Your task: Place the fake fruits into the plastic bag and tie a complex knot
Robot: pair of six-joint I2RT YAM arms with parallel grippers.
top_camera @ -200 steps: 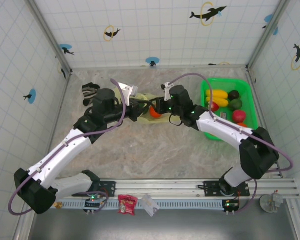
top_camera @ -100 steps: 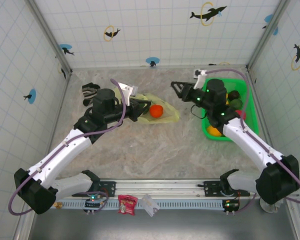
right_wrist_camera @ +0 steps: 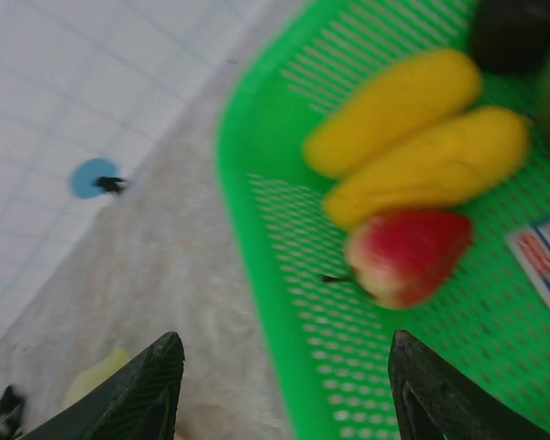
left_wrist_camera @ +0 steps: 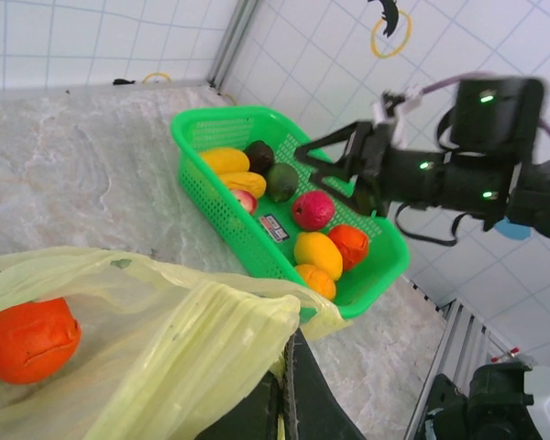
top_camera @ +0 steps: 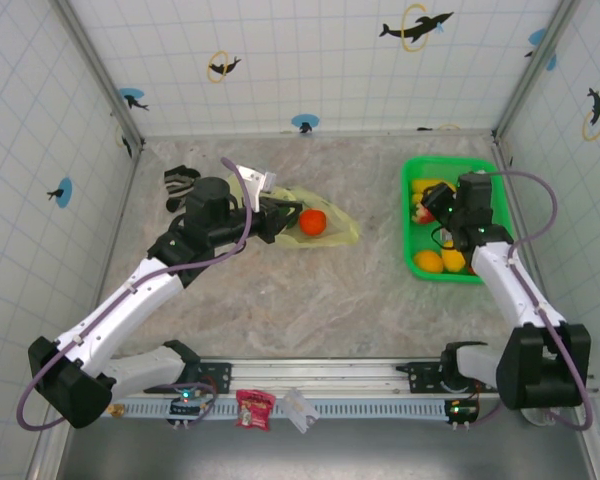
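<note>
The pale-yellow plastic bag (top_camera: 330,231) lies at mid table, and my left gripper (top_camera: 273,215) is shut on its rim. An orange fruit (top_camera: 313,221) rests inside the bag (left_wrist_camera: 156,339); the left wrist view has that fruit (left_wrist_camera: 27,339) at lower left and the jaws (left_wrist_camera: 289,390) pinched on the plastic. My right gripper (top_camera: 429,205) hovers open over the green tub (top_camera: 412,262). Between its fingers (right_wrist_camera: 289,394) there is nothing; ahead lie a red-pink fruit (right_wrist_camera: 408,257) and two yellow ones (right_wrist_camera: 422,137). Several more fruits (left_wrist_camera: 313,209) fill the tub.
The tub's near rim (right_wrist_camera: 257,229) runs under my right fingers. A striped sock (top_camera: 180,180) lies at the back left. Snack packets (top_camera: 252,408) sit on the front rail. Tiled walls close in the back and both sides.
My right arm moved away from the orange fruit in the bag, swung right to the green tub and opened its jaws wider. The left arm has held still.
</note>
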